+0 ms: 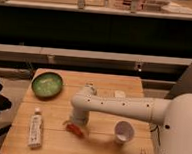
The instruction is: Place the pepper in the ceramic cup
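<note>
The pepper point(75, 129) is a small red-orange item lying on the wooden table point(99, 147), left of centre near the front. The gripper point(71, 124) is at the end of my white arm point(122, 107), right over the pepper and touching or nearly touching it. The ceramic cup point(123, 131) is light purple, stands upright to the right of the pepper, and looks empty.
A green bowl point(47, 83) sits at the table's back left. A white tube with a label point(35, 130) lies at the front left. A small white item point(119, 94) lies at the back right. A dark counter and shelf run behind the table.
</note>
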Available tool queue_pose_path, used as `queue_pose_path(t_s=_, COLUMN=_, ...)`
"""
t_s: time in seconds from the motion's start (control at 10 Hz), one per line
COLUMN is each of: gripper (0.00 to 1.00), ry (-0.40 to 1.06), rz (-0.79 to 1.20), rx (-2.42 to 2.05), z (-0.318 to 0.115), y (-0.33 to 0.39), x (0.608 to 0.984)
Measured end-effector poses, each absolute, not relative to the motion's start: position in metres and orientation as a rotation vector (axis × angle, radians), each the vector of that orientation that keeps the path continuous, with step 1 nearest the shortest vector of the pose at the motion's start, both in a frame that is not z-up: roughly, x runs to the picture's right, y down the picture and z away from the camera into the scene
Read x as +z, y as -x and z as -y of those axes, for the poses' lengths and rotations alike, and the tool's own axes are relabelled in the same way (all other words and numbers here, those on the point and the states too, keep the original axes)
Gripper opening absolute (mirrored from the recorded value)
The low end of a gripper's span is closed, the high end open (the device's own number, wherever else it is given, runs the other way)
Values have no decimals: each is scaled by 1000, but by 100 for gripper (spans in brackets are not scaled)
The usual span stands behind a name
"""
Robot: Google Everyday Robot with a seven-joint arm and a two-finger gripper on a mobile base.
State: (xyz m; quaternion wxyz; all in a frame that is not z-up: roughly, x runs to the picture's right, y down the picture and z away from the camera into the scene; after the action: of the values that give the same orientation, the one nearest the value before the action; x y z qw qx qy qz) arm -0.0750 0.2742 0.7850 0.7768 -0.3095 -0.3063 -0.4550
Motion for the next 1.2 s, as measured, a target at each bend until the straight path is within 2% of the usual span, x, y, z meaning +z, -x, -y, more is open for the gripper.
queue_pose_path(t_s=0.9, gripper=80, ry=672, rz=681, rx=-988, z=-272, y=75, x=788)
queue_pose_path(t_s=1.1, gripper=74, ry=672, rz=685, rx=-984, z=-271, y=75, x=789)
queue_pose_path(t_s=1.2, gripper=75, ry=671, rz=686, rx=-984, z=-271, y=75, x=789)
